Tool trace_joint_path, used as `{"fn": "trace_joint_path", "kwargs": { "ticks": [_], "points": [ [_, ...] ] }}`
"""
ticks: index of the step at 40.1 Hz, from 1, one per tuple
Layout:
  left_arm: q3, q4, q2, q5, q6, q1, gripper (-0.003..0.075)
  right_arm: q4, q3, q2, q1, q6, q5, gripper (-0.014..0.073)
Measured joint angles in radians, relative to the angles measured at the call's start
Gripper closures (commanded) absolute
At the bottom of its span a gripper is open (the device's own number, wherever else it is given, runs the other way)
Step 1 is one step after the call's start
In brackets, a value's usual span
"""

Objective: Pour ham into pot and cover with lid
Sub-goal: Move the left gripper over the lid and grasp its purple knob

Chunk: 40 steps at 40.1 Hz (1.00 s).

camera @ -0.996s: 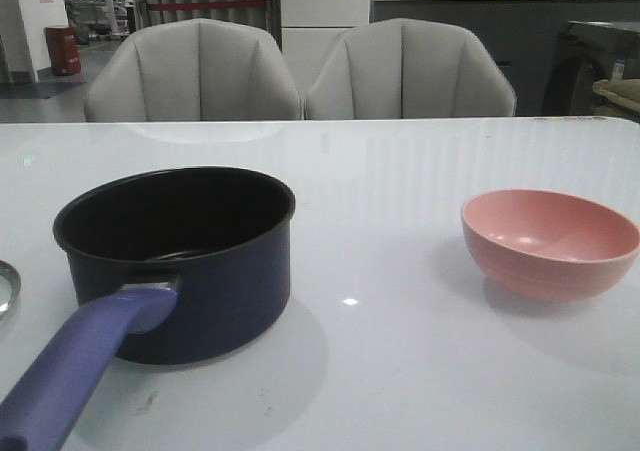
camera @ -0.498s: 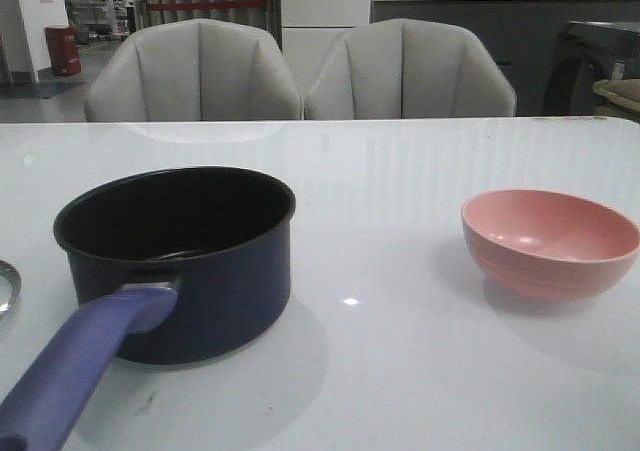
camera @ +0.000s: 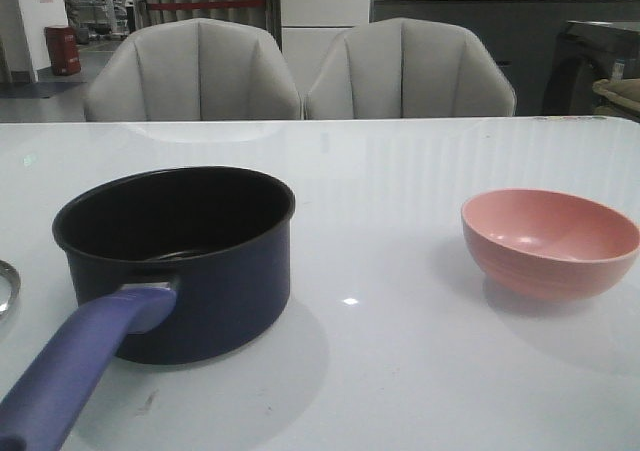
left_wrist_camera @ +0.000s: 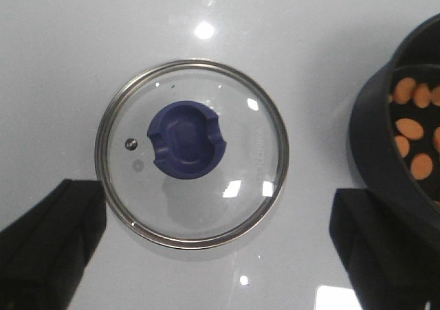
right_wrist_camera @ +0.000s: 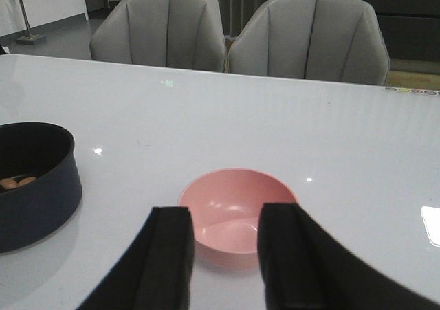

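The dark navy pot (camera: pixel 185 256) stands on the table at the left, its purple-blue handle (camera: pixel 85 356) pointing toward me. Several orange ham slices (left_wrist_camera: pixel 410 128) lie on its black bottom, and a few of the ham slices (right_wrist_camera: pixel 17 182) also show in the right wrist view. The glass lid (left_wrist_camera: pixel 192 152) with its blue knob (left_wrist_camera: pixel 186 139) lies flat on the table beside the pot (left_wrist_camera: pixel 395 152). My left gripper (left_wrist_camera: pixel 216 214) hovers above the lid, open wide and holding nothing. My right gripper (right_wrist_camera: pixel 225 217) is open, short of the empty pink bowl (right_wrist_camera: pixel 237 207). Neither gripper shows in the front view.
The pink bowl (camera: pixel 550 243) sits on the table's right side. Only a sliver of the lid (camera: pixel 6 289) shows at the front view's left edge. Two grey chairs (camera: pixel 300 71) stand behind the white table (camera: pixel 400 171).
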<state>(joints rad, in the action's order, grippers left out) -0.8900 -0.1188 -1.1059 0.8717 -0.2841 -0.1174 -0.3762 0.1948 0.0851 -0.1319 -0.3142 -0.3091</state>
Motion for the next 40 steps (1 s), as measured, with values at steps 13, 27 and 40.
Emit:
{"fn": "trace_joint_path", "kwargs": {
  "ticks": [13, 27, 40],
  "points": [
    [-0.111, 0.334, -0.252, 0.062, 0.296, 0.258, 0.0019, 0.0, 0.0, 0.0, 0.0, 0.0, 0.0, 0.0233],
    [-0.224, 0.355, -0.488, 0.13, 0.322, 0.266, 0.0019, 0.0, 0.0, 0.0, 0.0, 0.0, 0.0, 0.0233],
    [-0.242, 0.347, -0.595, 0.132, 0.325, 0.266, 0.0019, 0.0, 0.0, 0.0, 0.0, 0.0, 0.0, 0.0233]
  ]
}}
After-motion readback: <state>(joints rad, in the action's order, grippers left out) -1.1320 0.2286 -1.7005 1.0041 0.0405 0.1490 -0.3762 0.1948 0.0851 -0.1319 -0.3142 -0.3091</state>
